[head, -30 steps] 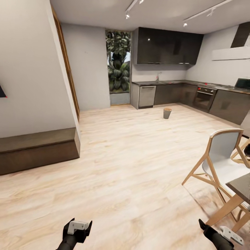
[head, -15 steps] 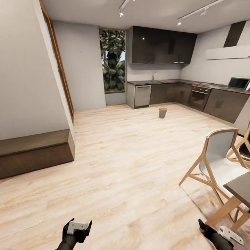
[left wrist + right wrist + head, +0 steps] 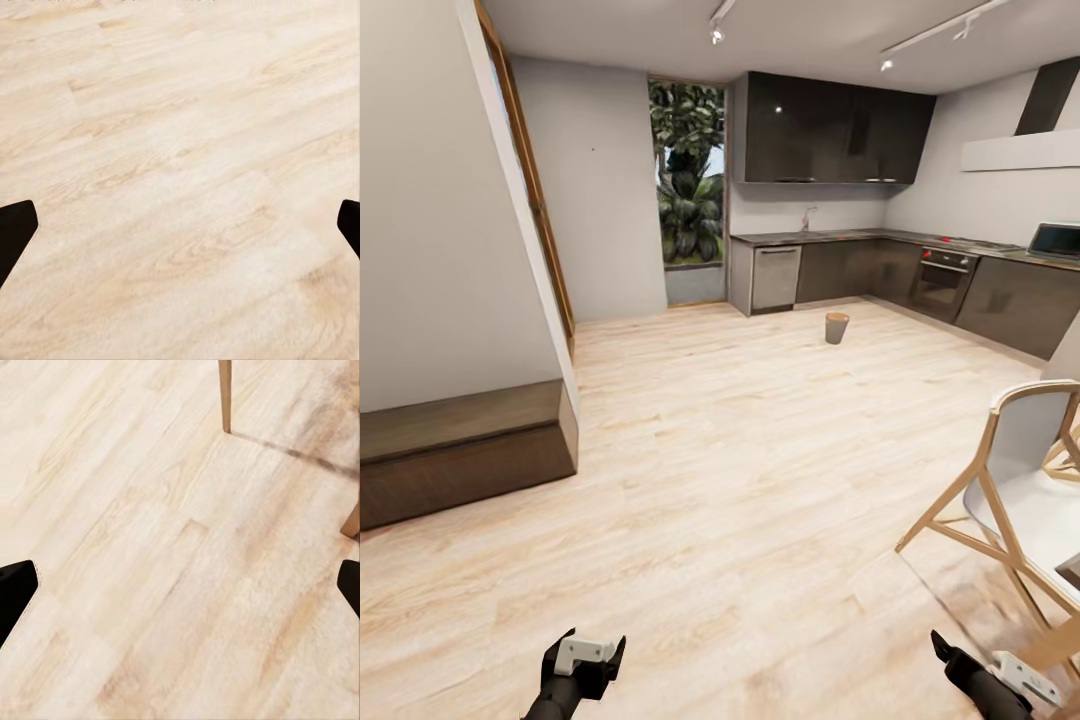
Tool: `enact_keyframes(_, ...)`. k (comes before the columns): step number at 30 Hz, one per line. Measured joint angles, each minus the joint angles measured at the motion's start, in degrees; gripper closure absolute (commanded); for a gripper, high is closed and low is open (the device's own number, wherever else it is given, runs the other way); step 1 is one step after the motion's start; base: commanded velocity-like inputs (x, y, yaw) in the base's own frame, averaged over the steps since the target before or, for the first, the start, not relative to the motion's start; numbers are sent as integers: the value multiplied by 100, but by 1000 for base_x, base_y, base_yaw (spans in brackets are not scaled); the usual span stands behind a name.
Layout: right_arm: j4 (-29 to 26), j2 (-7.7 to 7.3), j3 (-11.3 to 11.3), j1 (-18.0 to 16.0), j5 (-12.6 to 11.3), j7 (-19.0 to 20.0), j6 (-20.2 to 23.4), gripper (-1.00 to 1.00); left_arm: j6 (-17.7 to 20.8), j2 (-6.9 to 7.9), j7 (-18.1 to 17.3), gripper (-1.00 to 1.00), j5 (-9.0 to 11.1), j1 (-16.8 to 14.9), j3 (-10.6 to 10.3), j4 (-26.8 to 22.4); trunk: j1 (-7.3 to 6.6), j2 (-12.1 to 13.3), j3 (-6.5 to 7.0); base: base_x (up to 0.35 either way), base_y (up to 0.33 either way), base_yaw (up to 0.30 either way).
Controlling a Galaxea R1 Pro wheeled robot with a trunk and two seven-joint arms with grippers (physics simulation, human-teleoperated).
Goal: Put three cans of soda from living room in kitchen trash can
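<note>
Camera panned left, tash can (image 3: pixel 837 327) upright

No text, label, brand, number or sign could be read anywhere in these views. The dark cabinet fronts (image 3: pixel 830 130), the oven (image 3: pixel 941 283) and the small appliance (image 3: pixel 1057 240) on the counter bore no legible marking at this size, and the tash can (image 3: pixel 837 328) on the floor showed a plain side. The wood floor (image 3: pixel 180 150) under both wrists was bare grain.
</note>
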Motion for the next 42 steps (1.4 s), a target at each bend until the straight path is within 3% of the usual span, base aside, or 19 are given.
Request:
enact_keyframes(12, 0, -3, 14, 0, -3, 0, 1, -100, 0, 0, 0, -100, 0, 0, 11, 0, 0, 0, 0, 267, 218, -28)
enact_keyframes(32, 0, -12, 9, 1, -2, 0, 3, -100, 0, 0, 6, -100, 0, 0, -8, 0, 0, 0, -4, 270, 217, -207)
enact_keyframes(42, -15, -21, -12, 1, -13, 0, 0, -100, -1, 0, 5, -100, 0, 0, -9, -5, 0, 0, -18, 279, 204, -49)
